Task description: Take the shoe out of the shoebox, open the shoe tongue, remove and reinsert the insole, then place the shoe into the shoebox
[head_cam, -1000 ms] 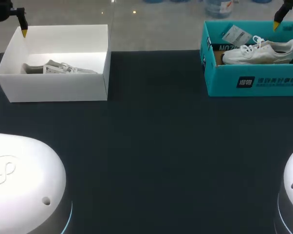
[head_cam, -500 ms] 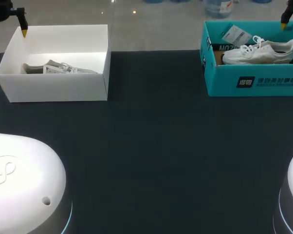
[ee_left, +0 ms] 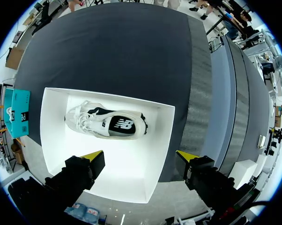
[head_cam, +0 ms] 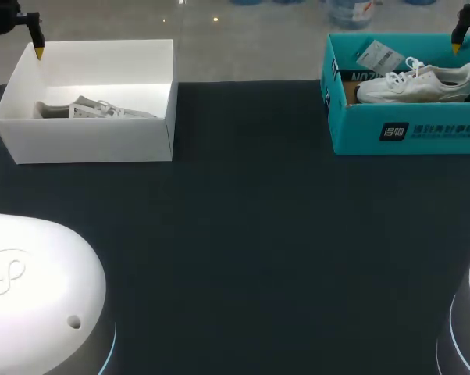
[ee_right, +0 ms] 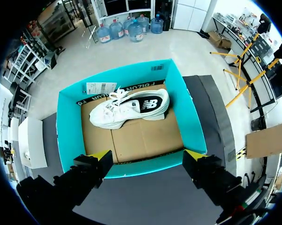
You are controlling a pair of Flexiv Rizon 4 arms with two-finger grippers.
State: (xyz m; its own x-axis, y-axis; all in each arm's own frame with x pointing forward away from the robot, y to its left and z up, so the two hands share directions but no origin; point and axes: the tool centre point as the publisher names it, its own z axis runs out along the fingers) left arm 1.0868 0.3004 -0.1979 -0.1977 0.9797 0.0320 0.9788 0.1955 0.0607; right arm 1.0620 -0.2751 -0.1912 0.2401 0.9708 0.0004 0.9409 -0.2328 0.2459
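Standing at the far right corner of the table (head_cam: pixel 251 234), the teal shoebox (head_cam: pixel 407 129) is open at the top; the white shoe (head_cam: pixel 418 82) sits upright on its sole inside, along the far wall, on the brown cardboard floor; a paper tag (ee_right: pixel 98 87) lies against the same wall, beside the laces; the right gripper (ee_right: pixel 148 154) hangs above the shoebox, released, fingers spread wide, grasping nothing. At the far left corner of the table stands a white box (head_cam: pixel 94 141), also open; a second shoe (head_cam: pixel 94 109) lies inside, close to its near wall; the left gripper (ee_left: pixel 140 155) hangs over the far left corner of this box, released, fingers apart, grasping nothing.
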